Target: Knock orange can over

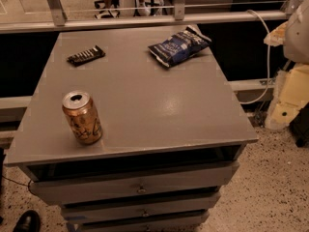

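Plainly, the can (82, 117), upright near the cabinet's (145, 95) near-left edge, could roll off if knocked that way; the gripper sat only partly in view at the right, so I cannot tell its state.

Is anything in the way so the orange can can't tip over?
Nothing visible is. The orange can stands upright near the front left of the grey cabinet top, with bare surface around it. The blue chip bag and black snack bar lie far back. The gripper is only partly in view, so its path cannot be judged.
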